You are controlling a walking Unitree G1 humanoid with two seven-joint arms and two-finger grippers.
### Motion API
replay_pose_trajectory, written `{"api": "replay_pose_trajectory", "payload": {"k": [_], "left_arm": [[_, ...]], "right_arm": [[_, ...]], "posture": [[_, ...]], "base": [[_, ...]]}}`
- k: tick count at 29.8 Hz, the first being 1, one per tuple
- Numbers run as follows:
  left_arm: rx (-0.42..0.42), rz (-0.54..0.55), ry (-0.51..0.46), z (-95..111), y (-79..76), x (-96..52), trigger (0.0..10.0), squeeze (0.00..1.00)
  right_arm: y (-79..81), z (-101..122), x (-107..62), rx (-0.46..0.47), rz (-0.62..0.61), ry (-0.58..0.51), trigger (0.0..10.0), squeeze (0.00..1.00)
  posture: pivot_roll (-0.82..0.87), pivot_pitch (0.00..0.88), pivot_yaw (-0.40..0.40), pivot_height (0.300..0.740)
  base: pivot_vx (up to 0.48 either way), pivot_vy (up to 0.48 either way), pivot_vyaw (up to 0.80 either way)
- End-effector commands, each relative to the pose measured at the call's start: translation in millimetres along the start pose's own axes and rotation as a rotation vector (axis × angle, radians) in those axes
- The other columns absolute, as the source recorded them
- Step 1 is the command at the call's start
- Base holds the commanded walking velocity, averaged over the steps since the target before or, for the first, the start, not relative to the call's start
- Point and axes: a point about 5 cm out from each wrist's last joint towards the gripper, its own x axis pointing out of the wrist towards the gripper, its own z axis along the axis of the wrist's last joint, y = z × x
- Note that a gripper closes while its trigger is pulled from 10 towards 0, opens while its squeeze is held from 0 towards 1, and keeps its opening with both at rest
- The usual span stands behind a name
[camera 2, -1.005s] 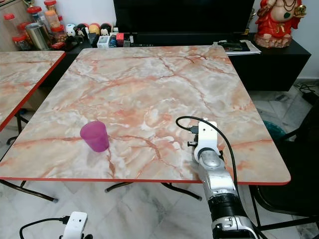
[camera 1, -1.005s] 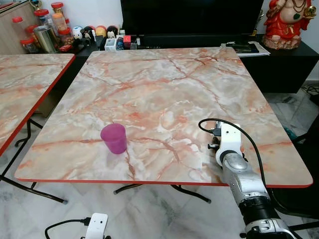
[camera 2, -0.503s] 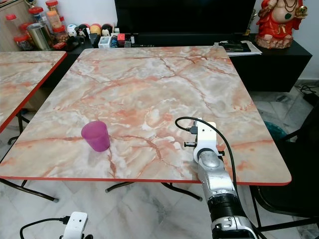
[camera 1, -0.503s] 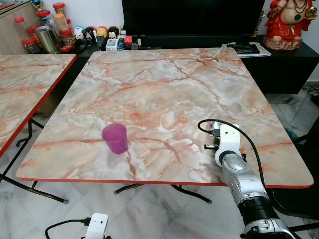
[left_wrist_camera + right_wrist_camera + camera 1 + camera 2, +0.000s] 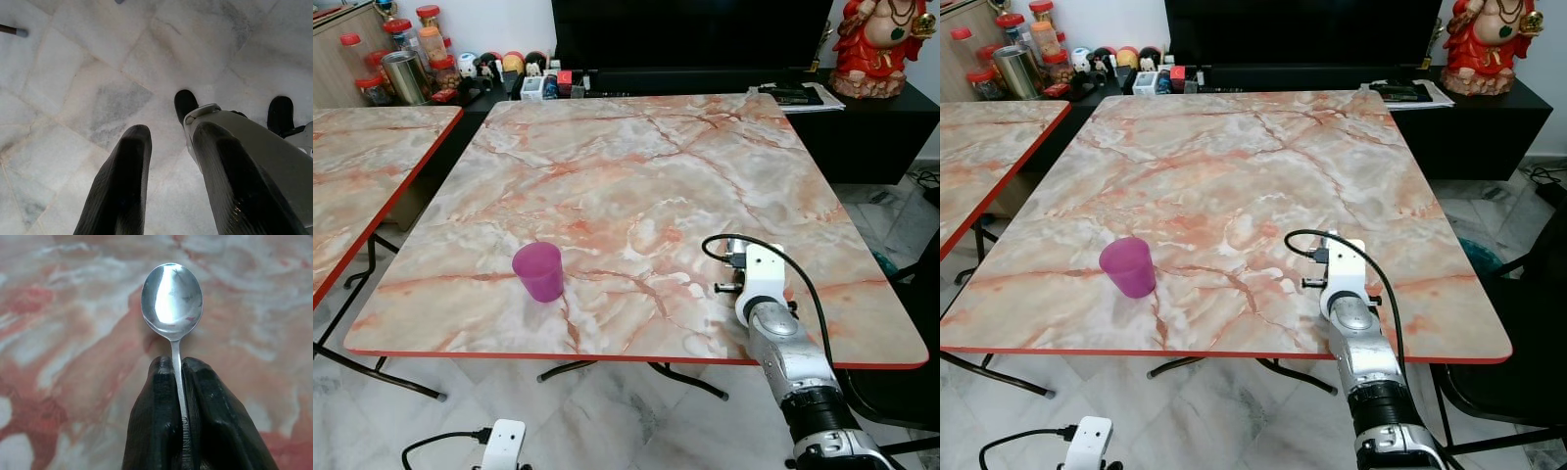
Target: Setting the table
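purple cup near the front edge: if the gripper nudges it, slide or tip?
Probably slides before it tips: the purple cup stands upright on a smooth marble-look table, which likely offers little grip. It looks like thin plastic, so likely light and easily shoved. It appears taller than wide, so a high push could topple it, and on its side it would probably roll.

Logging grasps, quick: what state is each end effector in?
Left end effector: open, empty, above the floor.
Right end effector: shut on the shiny metal spoon.
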Motion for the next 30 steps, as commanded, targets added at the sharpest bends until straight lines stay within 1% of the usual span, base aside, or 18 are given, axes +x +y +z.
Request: {"api": "replay_pose_trajectory", "payload": {"k": [1,2,3,4,6,8,9,10,13,14,19,22,30], "left_arm": [[0.017,-0.004,0.019,-3.0,-0.8,-0.2,10.0,0.0],[0.018,-0.002,0.017,-2.2,-0.9,0.0,10.0,0.0],[0.016,-0.002,0.017,-1.9,-1.2,0.1,10.0,0.0],[0.015,-0.002,0.016,-1.9,-1.4,0.1,10.0,0.0],[0.012,0.0,0.014,-1.7,-1.8,0.2,10.0,0.0],[0.01,0.002,0.013,-1.6,-1.8,0.2,10.0,0.0],[0.01,0.002,0.013,-1.6,-1.8,0.2,10.0,0.0],[0.008,0.005,0.011,-1.4,-1.6,0.2,10.0,0.0],[0.007,0.042,-0.013,0.8,1.5,-0.1,10.0,0.0],[0.009,0.055,-0.019,1.7,2.8,-0.1,10.0,0.0],[0.013,0.081,-0.04,6.7,5.8,0.1,10.0,0.0],[0.009,0.091,-0.049,9.3,7.6,0.2,10.0,0.0],[-0.037,0.112,-0.049,6.9,4.7,0.3,10.0,0.0]], "right_arm": [[1.9,14.9,-0.2,0.014,0.006,-0.088,10.0,0.0],[3.0,33.9,-3.1,0.042,0.013,-0.208,10.0,0.0],[2.6,42.2,-4.8,0.044,0.008,-0.263,10.0,0.0],[2.2,44.7,-5.4,0.041,0.003,-0.281,10.0,0.0],[0.2,57.3,-8.6,0.057,-0.018,-0.363,10.0,0.0],[-0.6,64.2,-10.6,0.072,-0.028,-0.411,10.0,0.0],[-0.6,64.2,-10.6,0.072,-0.028,-0.411,10.0,0.0],[-1.0,68.4,-11.9,0.073,-0.034,-0.437,10.0,0.0],[-1.6,92.7,-21.1,0.067,-0.063,-0.594,10.0,0.0],[-1.0,95.8,-22.6,0.078,-0.058,-0.62,10.0,0.0],[4.2,101.0,-26.0,0.096,-0.029,-0.68,10.0,0.0],[10.0,99.0,-26.6,0.087,-0.01,-0.684,10.0,0.0],[15.2,98.7,-28.0,0.102,0.005,-0.705,10.0,0.0]], "posture": [[-0.04,0.037,0.059,0.74],[-0.04,0.037,0.059,0.74],[-0.04,0.037,0.056,0.74],[-0.04,0.037,0.056,0.74],[-0.04,0.037,0.055,0.74],[-0.04,0.037,0.056,0.74],[-0.04,0.037,0.056,0.74],[-0.04,0.037,0.056,0.74],[-0.04,0.036,0.054,0.74],[-0.04,0.037,0.055,0.74],[-0.04,0.04,0.052,0.74],[-0.04,0.042,0.052,0.74],[-0.04,0.048,0.022,0.74]], "base": [[0.0,0.0,0.0],[0.0,0.0,0.0],[0.0,0.0,0.0],[0.0,0.0,0.0],[0.0,0.0,0.0],[0.0,0.0,0.0],[0.0,0.0,0.0],[0.0,0.0,0.0],[0.0,0.0,0.0],[0.0,0.0,0.0],[0.0,0.0,0.0],[0.0,0.0,0.0],[0.0,0.0,0.0]]}}
